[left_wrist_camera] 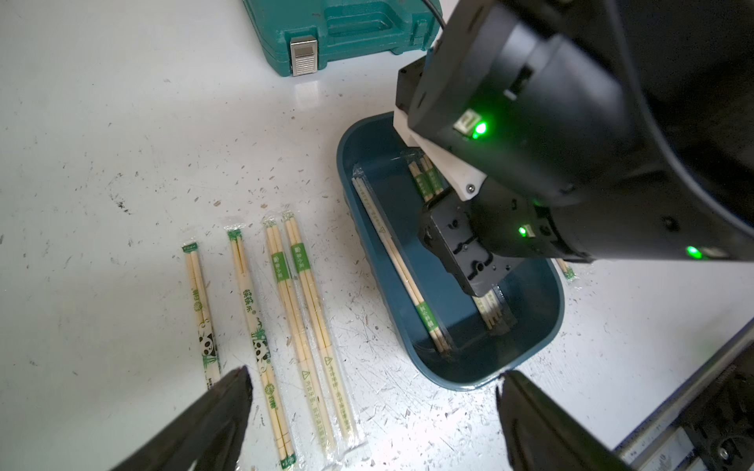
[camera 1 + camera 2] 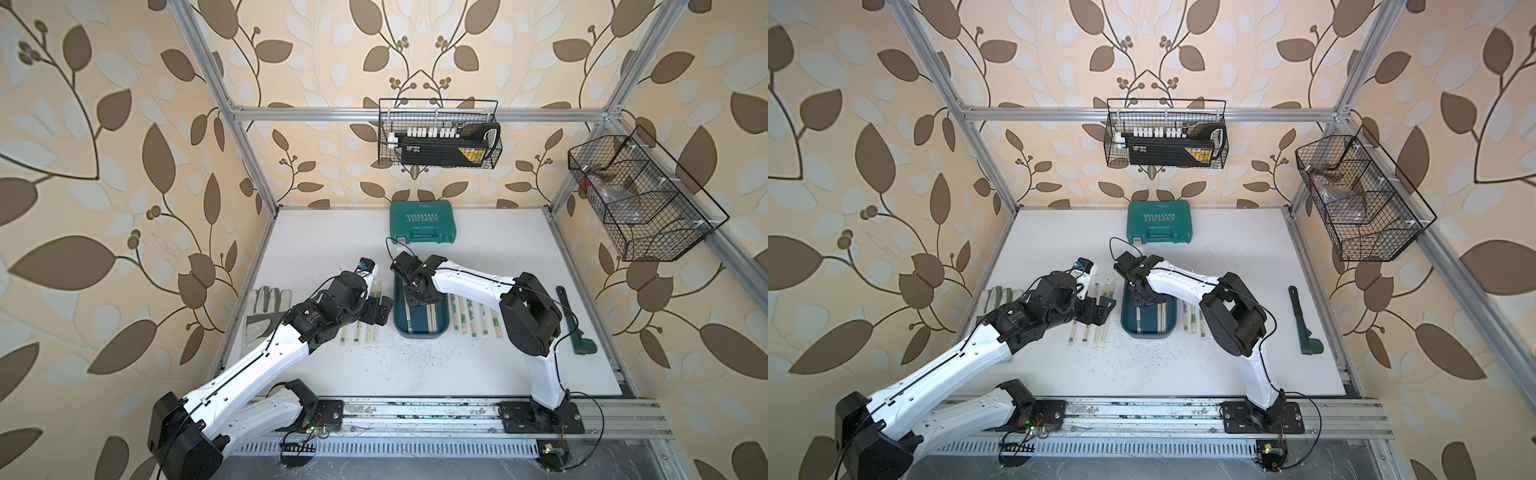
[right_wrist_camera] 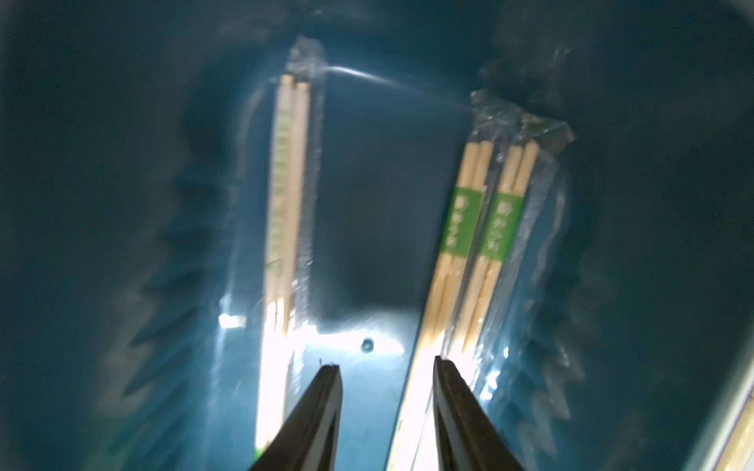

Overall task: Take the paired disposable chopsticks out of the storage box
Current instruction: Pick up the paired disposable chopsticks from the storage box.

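Observation:
The storage box (image 2: 422, 335) (image 2: 1148, 335), a dark teal tray, lies mid-table. My right gripper (image 2: 417, 304) (image 3: 386, 363) reaches down into it, open, with tray floor (image 3: 379, 244) and part of a chopstick pair showing between its fingers. Inside, one pair of paired disposable chopsticks (image 3: 290, 195) lies along one wall and two more (image 3: 485, 228) along the other, beside one fingertip (image 3: 442, 367). My left gripper (image 2: 380, 311) (image 1: 375, 377) hangs wide open and empty over the table beside the box's rim (image 1: 449, 382). Several wrapped pairs (image 1: 285, 318) lie on the table on the box's left, and several more (image 2: 473, 318) on its right.
A green tool case (image 2: 423, 222) stands behind the box. A grey glove (image 2: 266, 307) lies at the far left, and a green-handled tool (image 2: 575, 326) at the far right. Black wire baskets (image 2: 438, 133) (image 2: 640, 195) hang on the frame above the back and right edges.

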`<action>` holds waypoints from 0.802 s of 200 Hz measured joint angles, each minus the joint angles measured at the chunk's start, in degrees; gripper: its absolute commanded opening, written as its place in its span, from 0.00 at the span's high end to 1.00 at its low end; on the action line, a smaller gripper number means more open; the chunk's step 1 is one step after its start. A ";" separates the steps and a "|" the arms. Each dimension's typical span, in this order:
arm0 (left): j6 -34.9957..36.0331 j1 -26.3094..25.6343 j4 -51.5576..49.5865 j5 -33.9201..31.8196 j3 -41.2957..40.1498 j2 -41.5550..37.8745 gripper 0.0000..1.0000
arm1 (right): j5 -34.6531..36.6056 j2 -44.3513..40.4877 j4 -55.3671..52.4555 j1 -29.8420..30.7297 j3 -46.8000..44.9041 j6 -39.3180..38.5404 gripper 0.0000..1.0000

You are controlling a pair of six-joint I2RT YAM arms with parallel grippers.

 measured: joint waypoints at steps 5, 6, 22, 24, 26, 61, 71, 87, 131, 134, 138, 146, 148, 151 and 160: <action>0.00 0.00 -0.02 -0.02 0.00 0.00 0.03 | 0.26 0.22 0.00 -0.15 0.00 0.11 0.58; 0.00 0.00 -0.02 -0.02 0.00 0.00 0.03 | 0.33 0.24 0.00 -0.17 0.02 0.13 0.58; 0.00 0.00 -0.04 -0.13 0.00 0.00 0.03 | 1.01 0.74 0.20 -0.87 0.02 0.24 0.58; 0.00 0.00 -0.04 -0.17 0.00 0.00 0.03 | 1.05 0.79 0.24 -0.94 0.02 0.24 0.58; 0.00 0.00 -0.04 -0.20 0.00 0.00 0.03 | 1.05 0.90 0.28 -1.03 0.02 0.24 0.58; 0.02 0.00 -0.20 -0.33 0.00 0.13 0.03 | 0.72 2.05 1.88 -2.12 0.00 0.20 0.59; 0.02 0.00 -0.22 -0.37 0.00 0.42 0.03 | 0.52 2.34 2.27 -2.32 0.00 0.17 0.60; 0.02 0.00 -0.22 -0.42 0.00 1.36 0.03 | 0.15 2.78 2.80 -2.47 0.00 0.09 0.61; 0.04 0.00 -0.72 -0.92 0.33 3.87 0.03 | -2.05 3.21 4.11 -3.23 0.00 -0.04 0.63; 0.04 0.00 -0.79 -0.98 0.35 3.93 0.03 | -2.34 3.26 4.13 -3.34 0.00 -0.07 0.63; 0.04 0.00 -0.90 -1.11 0.44 4.02 0.03 | -2.69 3.30 4.22 -3.50 0.00 -0.04 0.63; 0.04 0.00 -1.09 -1.31 0.61 4.17 0.03 | -3.43 3.32 4.37 -3.78 0.00 -0.04 0.63; 0.04 0.00 -1.09 -1.33 0.66 4.20 0.03 | -3.61 3.32 4.44 -3.82 0.00 -0.04 0.63; 0.04 0.00 -1.11 -1.36 0.72 4.24 0.03 | -3.91 3.32 4.52 -3.91 0.00 -0.04 0.63; 0.04 0.00 -1.20 -1.49 0.92 4.28 0.03 | -4.66 3.34 4.79 -4.11 0.00 -0.04 0.62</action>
